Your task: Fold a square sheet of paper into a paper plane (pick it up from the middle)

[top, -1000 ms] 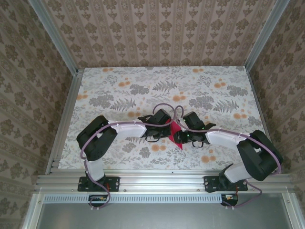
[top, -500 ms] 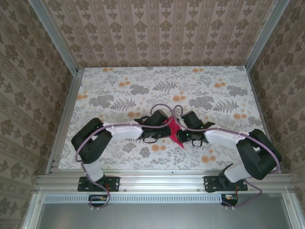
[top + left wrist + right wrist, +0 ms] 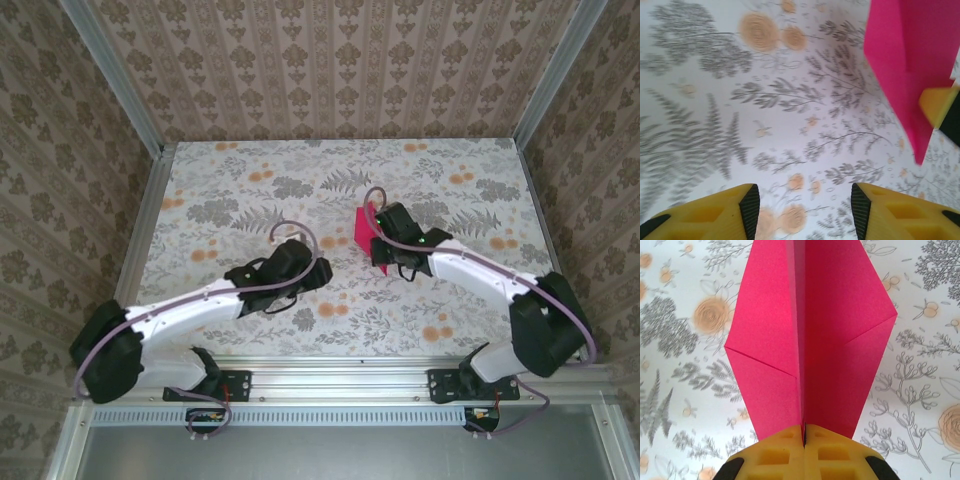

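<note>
Reaching forward, right pincer (image 3: pixel 804 434) clamped on paper plane (image 3: pixel 812 325), left pincer (image 3: pixel 805 202) gaping.

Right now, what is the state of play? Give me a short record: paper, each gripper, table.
paper: paper plane, magenta-pink, partly folded, centre crease with a flap on each side
right gripper: shut on the paper plane at the near end of its crease
left gripper: open, nothing between its fingers, clear of the paper
table: floral-patterned top
</note>
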Motion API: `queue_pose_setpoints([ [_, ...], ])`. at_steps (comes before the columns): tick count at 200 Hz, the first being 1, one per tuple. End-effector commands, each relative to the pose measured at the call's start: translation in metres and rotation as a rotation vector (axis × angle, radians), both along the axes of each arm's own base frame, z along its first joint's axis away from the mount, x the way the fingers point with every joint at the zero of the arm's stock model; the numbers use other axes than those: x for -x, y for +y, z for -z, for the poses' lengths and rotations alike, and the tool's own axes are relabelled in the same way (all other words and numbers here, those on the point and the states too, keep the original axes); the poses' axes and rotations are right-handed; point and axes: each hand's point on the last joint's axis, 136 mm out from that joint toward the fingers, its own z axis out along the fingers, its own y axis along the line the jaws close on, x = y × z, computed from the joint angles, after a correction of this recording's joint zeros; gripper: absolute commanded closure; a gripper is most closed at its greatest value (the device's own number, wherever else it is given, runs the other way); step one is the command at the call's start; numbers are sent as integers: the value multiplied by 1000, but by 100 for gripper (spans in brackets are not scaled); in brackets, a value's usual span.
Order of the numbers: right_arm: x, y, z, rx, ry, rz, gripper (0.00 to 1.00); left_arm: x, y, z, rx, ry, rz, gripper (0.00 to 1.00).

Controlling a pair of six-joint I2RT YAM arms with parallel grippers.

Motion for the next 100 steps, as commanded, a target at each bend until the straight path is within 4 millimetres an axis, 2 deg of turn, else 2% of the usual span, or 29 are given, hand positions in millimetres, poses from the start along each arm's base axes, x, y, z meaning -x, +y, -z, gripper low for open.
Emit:
queue_pose_setpoints([
  [1,-2,-11,19,101,81,75,100,5,38,11,-84,-1,-91,44],
  [31,-9,-2,43,146,137,81,99,12,65,11,-69,-17,-153,40],
  [63,-5,4,65,190,189,64,98,20,89,12,-41,-38,-205,34],
  [100,-1,0,77,230,222,66,96,24,100,15,-7,-34,-223,32],
])
